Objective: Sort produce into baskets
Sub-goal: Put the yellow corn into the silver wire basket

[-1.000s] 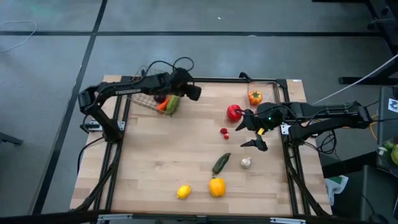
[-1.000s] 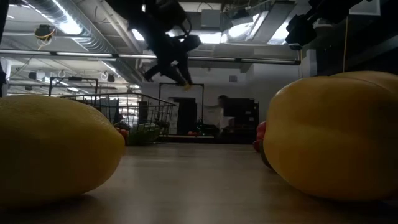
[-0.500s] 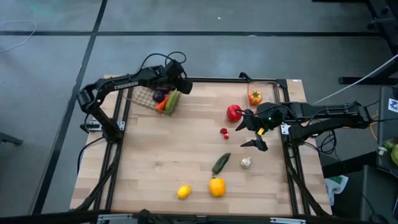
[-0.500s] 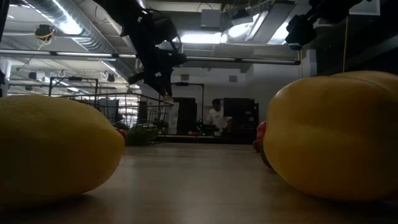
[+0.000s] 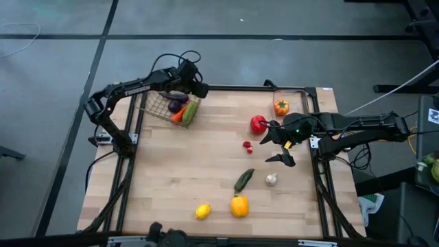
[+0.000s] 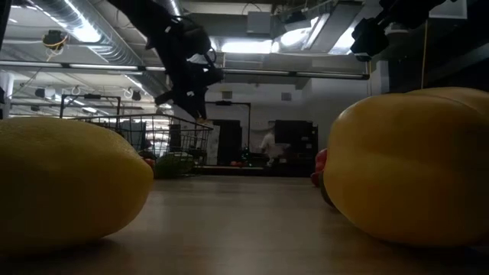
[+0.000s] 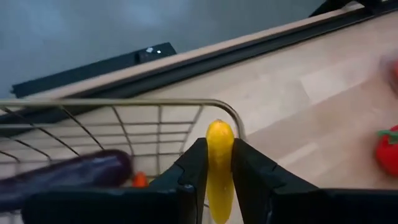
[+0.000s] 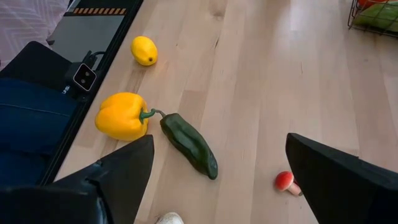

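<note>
While the left tool (image 7: 217, 163) is held above the wire basket (image 5: 164, 106) at the table's (image 5: 192, 171) far left corner, its fingers are seen clamped on a slim yellow vegetable (image 7: 219, 168). An eggplant (image 7: 62, 177) is seen lying inside the basket. The right tool (image 5: 280, 145) is held wide open and empty above the table's right side, near the garlic bulb (image 5: 271, 180) and green pepper (image 8: 188, 144).
</note>
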You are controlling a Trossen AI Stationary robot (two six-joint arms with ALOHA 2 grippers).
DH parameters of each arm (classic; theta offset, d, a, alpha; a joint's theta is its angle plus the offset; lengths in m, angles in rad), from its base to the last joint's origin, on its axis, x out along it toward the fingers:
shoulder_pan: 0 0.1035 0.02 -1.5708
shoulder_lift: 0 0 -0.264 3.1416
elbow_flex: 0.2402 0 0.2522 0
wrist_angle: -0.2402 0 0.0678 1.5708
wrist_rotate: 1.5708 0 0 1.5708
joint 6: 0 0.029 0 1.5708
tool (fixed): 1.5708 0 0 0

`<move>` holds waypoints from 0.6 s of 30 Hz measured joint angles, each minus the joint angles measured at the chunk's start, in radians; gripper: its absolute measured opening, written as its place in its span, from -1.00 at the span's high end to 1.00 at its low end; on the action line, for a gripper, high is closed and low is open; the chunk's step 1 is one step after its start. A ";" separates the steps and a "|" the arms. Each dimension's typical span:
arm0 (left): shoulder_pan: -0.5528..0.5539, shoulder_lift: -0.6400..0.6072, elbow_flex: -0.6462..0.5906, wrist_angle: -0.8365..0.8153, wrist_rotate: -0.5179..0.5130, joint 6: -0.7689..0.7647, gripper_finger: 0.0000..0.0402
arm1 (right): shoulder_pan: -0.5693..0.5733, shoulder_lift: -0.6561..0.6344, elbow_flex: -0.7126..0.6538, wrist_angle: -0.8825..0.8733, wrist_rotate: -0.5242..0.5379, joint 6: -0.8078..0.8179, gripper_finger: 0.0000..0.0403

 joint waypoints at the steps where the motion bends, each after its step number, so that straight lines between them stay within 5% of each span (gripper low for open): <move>1: 0.005 0.000 0.000 -0.002 -0.001 0.012 0.69 | 0.000 0.000 0.000 0.000 0.000 0.000 -0.79; 11: 0.016 0.002 -0.001 -0.119 0.000 0.123 0.68 | 0.000 0.000 0.000 0.000 0.000 0.000 -0.79; 18: 0.016 0.002 -0.043 -0.181 0.001 0.148 0.46 | 0.000 0.000 0.000 0.001 0.000 0.000 -0.79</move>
